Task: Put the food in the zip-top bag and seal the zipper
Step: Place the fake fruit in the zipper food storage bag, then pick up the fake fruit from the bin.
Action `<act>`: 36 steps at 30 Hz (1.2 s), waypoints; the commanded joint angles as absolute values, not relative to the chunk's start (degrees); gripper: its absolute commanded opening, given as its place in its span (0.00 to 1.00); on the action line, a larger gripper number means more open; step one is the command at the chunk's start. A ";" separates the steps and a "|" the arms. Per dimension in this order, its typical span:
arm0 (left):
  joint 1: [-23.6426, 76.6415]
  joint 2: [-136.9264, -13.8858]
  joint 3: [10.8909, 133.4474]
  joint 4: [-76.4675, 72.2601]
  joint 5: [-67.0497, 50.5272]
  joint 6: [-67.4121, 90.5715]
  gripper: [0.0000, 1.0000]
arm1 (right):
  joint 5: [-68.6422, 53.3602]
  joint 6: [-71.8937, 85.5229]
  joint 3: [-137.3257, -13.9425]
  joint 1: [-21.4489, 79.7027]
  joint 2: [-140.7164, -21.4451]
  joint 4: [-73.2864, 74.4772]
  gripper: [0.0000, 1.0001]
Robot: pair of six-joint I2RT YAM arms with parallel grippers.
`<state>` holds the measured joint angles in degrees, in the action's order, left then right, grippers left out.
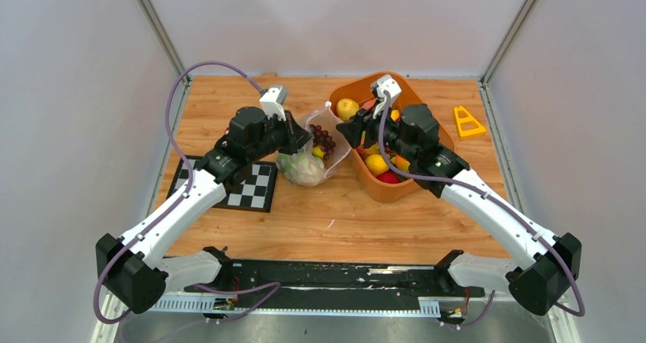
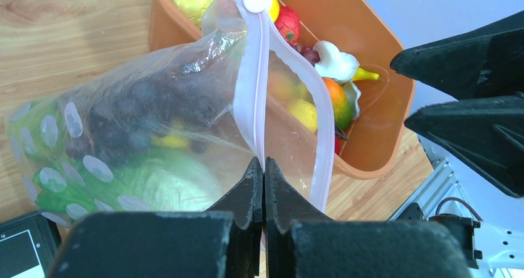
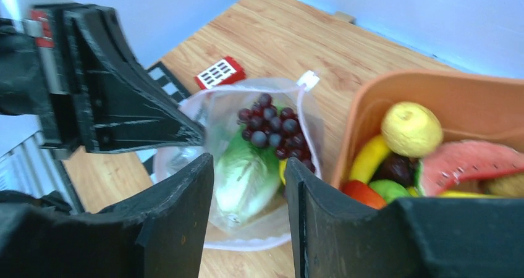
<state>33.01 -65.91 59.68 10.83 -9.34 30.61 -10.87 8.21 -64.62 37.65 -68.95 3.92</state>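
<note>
The clear dotted zip-top bag lies between the checkerboard and the basket, its mouth held open. It holds purple grapes, a green cabbage and a small yellow piece. My left gripper is shut on one side of the pinkish zipper at the bag's mouth. My right gripper is open and empty, hovering over the gap between bag and basket; in the top view it is at the basket's left rim. More food sits in the basket: a lemon, a watermelon slice, a banana.
The orange basket stands right of the bag, several toy fruits inside. A checkerboard lies at the left under my left arm. A small red block lies beyond the bag. A yellow triangle lies at the far right.
</note>
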 commanded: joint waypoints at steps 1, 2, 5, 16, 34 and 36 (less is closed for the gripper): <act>32.91 -66.39 61.20 8.89 -9.51 30.76 0.00 | 1.77 7.58 -61.87 36.95 -65.05 1.09 0.46; 32.92 -66.63 61.43 9.19 -9.69 30.73 0.00 | 5.09 7.70 -61.42 36.75 -64.78 1.56 0.47; 32.95 -66.67 61.50 9.00 -10.14 30.87 0.00 | 14.00 9.93 -60.72 35.51 -64.87 3.98 0.62; 32.90 -65.50 60.64 8.73 -9.51 30.92 0.00 | 9.22 20.19 -65.93 21.29 -73.26 18.73 0.92; 32.96 -65.41 61.10 9.79 -9.26 30.17 0.00 | 1.09 16.72 -63.11 17.13 -79.49 23.38 1.00; 32.95 -65.25 61.11 10.00 -8.99 29.99 0.00 | -2.84 16.12 -62.60 17.13 -80.32 22.11 1.00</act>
<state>33.01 -66.65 59.68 10.90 -9.78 30.70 5.21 18.28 -62.63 17.12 -78.89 23.44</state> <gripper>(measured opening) 0.007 0.998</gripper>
